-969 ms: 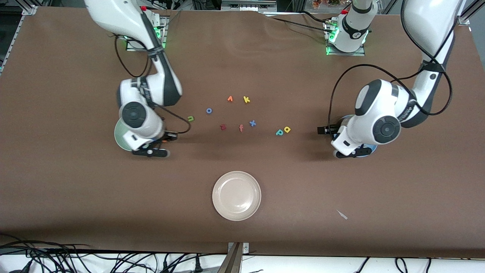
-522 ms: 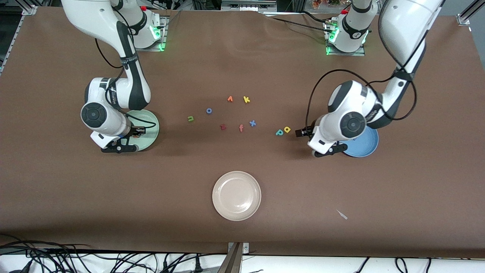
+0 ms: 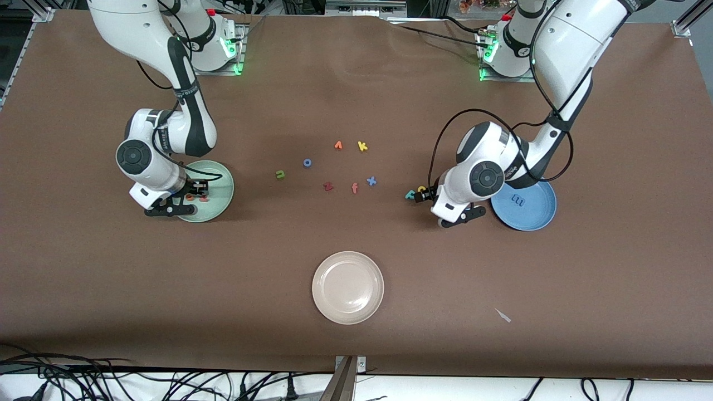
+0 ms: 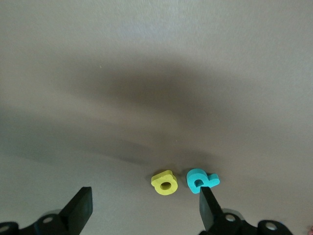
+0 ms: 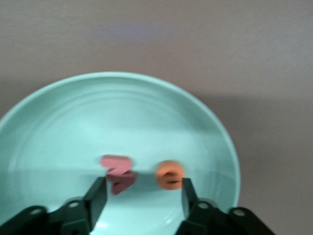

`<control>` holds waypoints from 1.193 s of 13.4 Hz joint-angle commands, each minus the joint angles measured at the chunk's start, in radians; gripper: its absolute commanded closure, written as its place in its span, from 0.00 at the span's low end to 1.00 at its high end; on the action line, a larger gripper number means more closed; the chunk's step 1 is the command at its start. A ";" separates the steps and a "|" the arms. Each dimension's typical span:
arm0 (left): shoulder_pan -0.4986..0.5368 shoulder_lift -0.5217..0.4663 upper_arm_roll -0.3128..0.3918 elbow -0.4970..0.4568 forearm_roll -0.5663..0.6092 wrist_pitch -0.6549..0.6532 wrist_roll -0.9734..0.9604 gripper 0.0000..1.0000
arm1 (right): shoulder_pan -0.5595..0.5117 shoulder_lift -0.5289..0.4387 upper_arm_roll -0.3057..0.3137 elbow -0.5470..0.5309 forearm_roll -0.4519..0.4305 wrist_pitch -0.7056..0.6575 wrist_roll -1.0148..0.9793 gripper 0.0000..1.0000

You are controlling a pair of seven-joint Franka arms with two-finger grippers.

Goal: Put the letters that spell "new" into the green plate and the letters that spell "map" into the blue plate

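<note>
1. Right gripper (image 5: 139, 196) over round mint-green plate (image 3: 220, 197), jaws apart, empty; pinkish-red foam "w" (image 5: 117, 174) and orange foam "e" (image 5: 169, 175) inside.
2. Left gripper (image 4: 144, 208) spread wide above yellow foam "a" (image 4: 165, 182) and teal foam "p" (image 4: 200, 180).
3. Blue foam "m" (image 3: 518, 200) in round blue plate (image 3: 537, 220); green foam "n" (image 3: 280, 174) at eleven o'clock from cream-white plate (image 3: 347, 287).

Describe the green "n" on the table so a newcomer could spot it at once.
Start at the green plate toward the right arm's end of the table. The loose cluster of foam letters lies beside it, mid-table, and the green "n" is the cluster's letter closest to that plate. No other letter in that cluster is green.
</note>
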 commanded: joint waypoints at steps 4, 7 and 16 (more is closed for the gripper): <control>-0.027 0.003 0.004 -0.063 -0.005 0.082 -0.030 0.25 | 0.006 -0.053 0.137 0.114 0.024 -0.200 0.286 0.00; -0.030 0.019 0.005 -0.066 -0.005 0.117 -0.031 0.25 | 0.017 -0.036 0.264 0.118 0.024 -0.101 0.541 0.00; -0.038 0.034 0.010 -0.075 -0.001 0.128 -0.031 0.33 | 0.133 0.009 0.275 -0.011 0.025 0.116 0.698 0.17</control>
